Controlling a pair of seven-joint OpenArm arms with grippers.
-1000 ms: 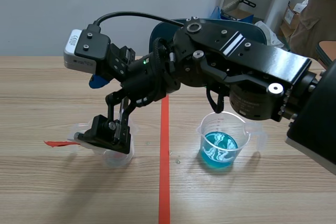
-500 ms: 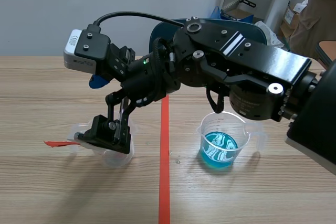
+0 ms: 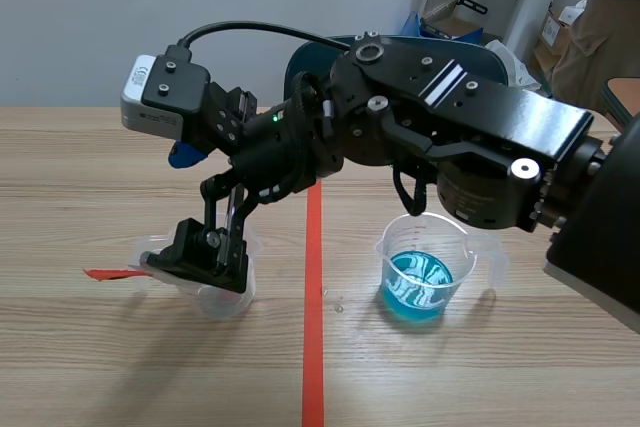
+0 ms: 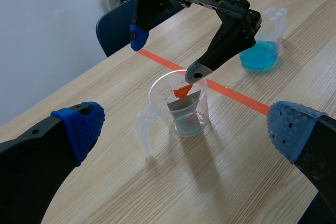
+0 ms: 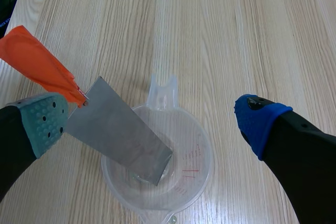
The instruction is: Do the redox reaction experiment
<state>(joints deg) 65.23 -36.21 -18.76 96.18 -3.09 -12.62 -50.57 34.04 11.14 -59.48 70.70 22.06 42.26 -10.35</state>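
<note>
A clear measuring beaker (image 3: 218,297) (image 4: 177,113) (image 5: 203,153) stands left of the red tape line. A grey metal strip (image 5: 118,131) (image 4: 185,103) leans inside it, with an orange tab (image 5: 35,60) (image 3: 104,273) (image 4: 182,90) at its upper end. My right gripper (image 3: 172,209) (image 4: 167,53) (image 5: 149,120) reaches across from the right and hovers open over this beaker; its grey-green pad (image 5: 43,121) lies against the strip's upper end. A second beaker with blue liquid (image 3: 418,279) (image 4: 259,53) stands right of the line. My left gripper (image 4: 186,129) is open, short of the clear beaker.
A red tape line (image 3: 313,297) runs down the wooden table's middle. A dark blue chair (image 4: 118,24) stands behind the table's far edge. A person (image 3: 610,7) and boxes are at the far right, off the table.
</note>
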